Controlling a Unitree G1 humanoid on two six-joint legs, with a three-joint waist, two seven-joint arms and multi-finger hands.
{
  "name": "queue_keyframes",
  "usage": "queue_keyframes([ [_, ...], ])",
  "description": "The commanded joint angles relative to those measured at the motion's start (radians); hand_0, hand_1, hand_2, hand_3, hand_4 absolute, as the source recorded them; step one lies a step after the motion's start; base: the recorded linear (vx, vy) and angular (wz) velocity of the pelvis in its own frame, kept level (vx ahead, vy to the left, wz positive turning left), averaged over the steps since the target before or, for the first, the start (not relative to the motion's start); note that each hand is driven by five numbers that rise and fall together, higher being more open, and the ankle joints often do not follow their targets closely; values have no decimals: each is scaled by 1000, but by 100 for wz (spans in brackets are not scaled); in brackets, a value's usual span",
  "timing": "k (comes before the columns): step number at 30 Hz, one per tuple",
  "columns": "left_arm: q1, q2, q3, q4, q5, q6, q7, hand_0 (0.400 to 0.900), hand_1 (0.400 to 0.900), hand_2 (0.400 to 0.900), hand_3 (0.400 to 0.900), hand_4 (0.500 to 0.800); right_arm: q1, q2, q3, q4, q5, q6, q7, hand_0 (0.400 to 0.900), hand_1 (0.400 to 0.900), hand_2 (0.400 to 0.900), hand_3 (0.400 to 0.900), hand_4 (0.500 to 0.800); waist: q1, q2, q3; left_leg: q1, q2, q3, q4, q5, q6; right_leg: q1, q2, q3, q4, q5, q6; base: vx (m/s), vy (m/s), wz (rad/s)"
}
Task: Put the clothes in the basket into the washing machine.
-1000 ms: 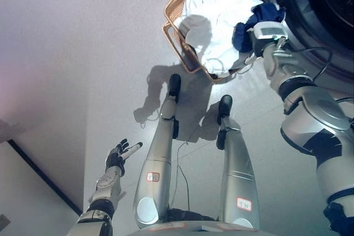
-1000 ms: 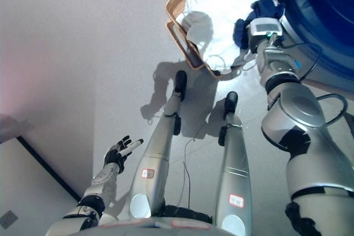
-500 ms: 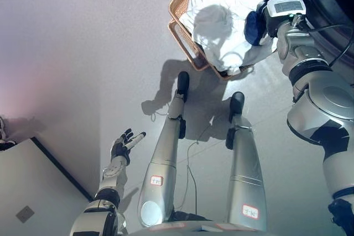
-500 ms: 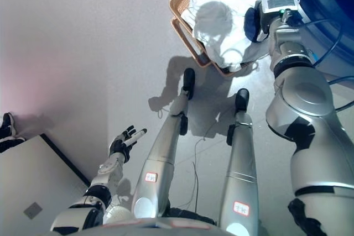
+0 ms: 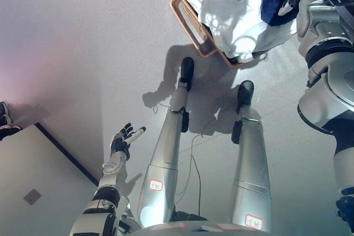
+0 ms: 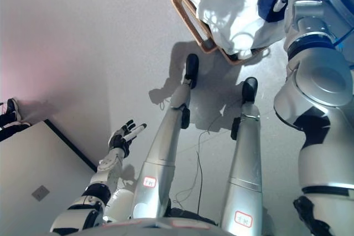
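Mostly white clothes (image 5: 239, 9) heap the wicker basket (image 5: 187, 10).

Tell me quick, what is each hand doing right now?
Left hand: open, holding nothing, out over the floor.
Right hand: hidden behind its wrist by the dark blue garment at the woven wicker basket; cannot be told.

Silver-grey jointed arms with black bands, left hand (image 5: 123, 139) dark with a white-tipped finger (pale knuckle covers), right arm (image 6: 315, 81) bulbous grey shells with black panels
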Motion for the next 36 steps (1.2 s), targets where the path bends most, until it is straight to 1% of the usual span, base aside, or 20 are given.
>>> queue_keyframes([
  [1, 62, 41, 34, 14, -33, -4, 57, 900, 900, 900, 900, 800, -158, -61, 97, 22, 11, 32, -40, 400, 400, 400, 400, 500, -52, 130, 48, 6, 20, 5, 118, -47, -42, 54, -21, 114, -27, 253, 99, -9, 19, -11],
  [7, 64, 17, 44, 12, -30, -8, 70, 900, 900, 900, 900, 800, -171, -14, 97, 5, 38, 39, -38, 400, 400, 400, 400, 500, -74, 136, 48, 45, 33, 6, 103, -47, -52, 81, -34, 117, -51, 254, 101, -10, 5, -5],
  [12, 40, -4, 41, 24, -33, -11, 81, 900, 900, 900, 900, 800, -176, -6, 92, 0, 76, 32, -42, 400, 400, 400, 400, 500, -100, 139, 48, 115, 53, 3, 50, -48, -65, 144, -54, 119, -98, 252, 104, 0, 0, 0],
  [15, 45, -10, 43, 14, -32, -11, 82, 900, 900, 900, 900, 800, -151, -2, 51, -9, 100, 30, -43, 400, 400, 400, 400, 500, -109, 130, 48, 177, 67, 4, 0, -52, -73, 201, -66, 116, -145, 253, 105, -1, -8, -4],
  [19, 34, -11, 48, 23, -31, -14, 88, 900, 900, 900, 900, 800, -103, 13, -58, -23, 163, 25, -48, 400, 400, 400, 400, 500, -126, 109, 48, 279, 84, 13, -69, -54, -79, 298, -87, 99, -223, 257, 94, -6, -38, -5],
  [22, -2, -6, 58, 42, -34, -10, 91, 900, 900, 900, 900, 800, -17, 21, -232, -67, 259, 6, -64, 400, 400, 400, 400, 500, -146, 83, 48, 376, 96, 20, -132, -51, -82, 394, -96, 75, -296, 257, 82, -7, -69, -3],
  [23, -5, -3, 59, 42, -34, -10, 91, 900, 900, 900, 900, 800, -18, 20, -236, -71, 258, 8, -65, 400, 400, 400, 400, 500, -144, 81, 48, 374, 99, 19, -140, -41, -83, 392, -94, 74, -303, 266, 81, 15, -86, -5],
  [24, -22, 1, 64, 58, -30, -2, 89, 900, 900, 900, 900, 800, 78, 27, -417, -101, 369, -5, -81, 400, 400, 400, 400, 500, -159, 66, 48, 455, 105, 30, -171, -51, -81, 472, -97, 56, -343, 254, 73, 27, -82, -3],
  [25, -39, 13, 65, 88, -30, 1, 90, 900, 900, 900, 900, 800, 128, 33, -492, -117, 409, -11, -82, 400, 400, 400, 400, 500, -169, 57, 48, 486, 106, 32, -184, -49, -85, 503, -98, 48, -360, 258, 68, 56, -102, -2],
  [27, -88, 40, 69, 134, -30, 14, 91, 900, 900, 900, 900, 800, 259, 66, -723, -167, 554, -39, -104, 400, 400, 400, 400, 500, -188, 43, 48, 574, 116, 48, -231, -46, -83, 587, -97, 30, -415, 254, 56, 66, -80, -4],
  [28, -106, 54, 69, 156, -35, 17, 88, 900, 900, 900, 900, 800, 342, 86, -820, -201, 595, -50, -99, 400, 400, 400, 400, 500, -195, 36, 48, 614, 117, 54, -248, -47, -82, 627, -99, 18, -439, 253, 51, 81, -89, -2],
  [29, -122, 65, 69, 184, -38, 19, 90, 900, 900, 900, 900, 800, 433, 115, -953, -231, 665, -71, -96, 400, 400, 400, 400, 500, -203, 33, 48, 649, 113, 56, -261, -45, -82, 663, -97, 10, -456, 254, 45, 78, -90, 2],
  [30, -144, 88, 58, 213, -36, 25, 89, 900, 900, 900, 900, 800, 502, 138, -1043, -270, 718, -82, -90, 400, 400, 400, 400, 500, -211, 27, 48, 689, 114, 66, -278, -45, -77, 708, -95, -3, -480, 252, 37, 75, -79, 4],
  [31, -151, 97, 56, 225, -40, 26, 86, 900, 900, 900, 900, 800, 576, 170, -1133, -309, 760, -86, -67, 400, 400, 400, 400, 500, -217, 26, 48, 726, 114, 75, -292, -46, -73, 747, -95, -10, -503, 252, 31, 78, -60, -1],
  [32, -158, 113, 56, 245, -45, 28, 86, 900, 900, 900, 900, 800, 634, 197, -1201, -352, 792, -91, -63, 400, 400, 400, 400, 500, -224, 21, 48, 759, 112, 80, -302, -47, -70, 780, -93, -16, -525, 252, 25, 77, -46, -4],
  [34, -187, 130, 36, 277, -49, 32, 84, 900, 900, 900, 900, 800, 726, 268, -1341, -422, 853, -100, -39, 400, 400, 400, 400, 500, -234, 18, 48, 822, 106, 93, -326, -49, -57, 852, -86, -37, -572, 249, 12, 82, -52, -9],
  [35, -192, 140, 29, 291, -52, 35, 80, 900, 900, 900, 900, 800, 756, 287, -1376, -445, 869, -101, -30, 400, 400, 400, 400, 500, -236, 14, 46, 849, 103, 100, -340, -51, -50, 882, -81, -45, -596, 248, 5, 103, -57, -6],
  [36, -186, 144, 18, 299, -54, 35, 77, 900, 900, 900, 900, 800, 787, 319, -1429, -472, 901, -108, -25, 400, 400, 400, 400, 500, -235, 15, 25, 871, 96, 107, -357, -55, -40, 907, -71, -54, -619, 245, -3, 83, -52, -2],
])
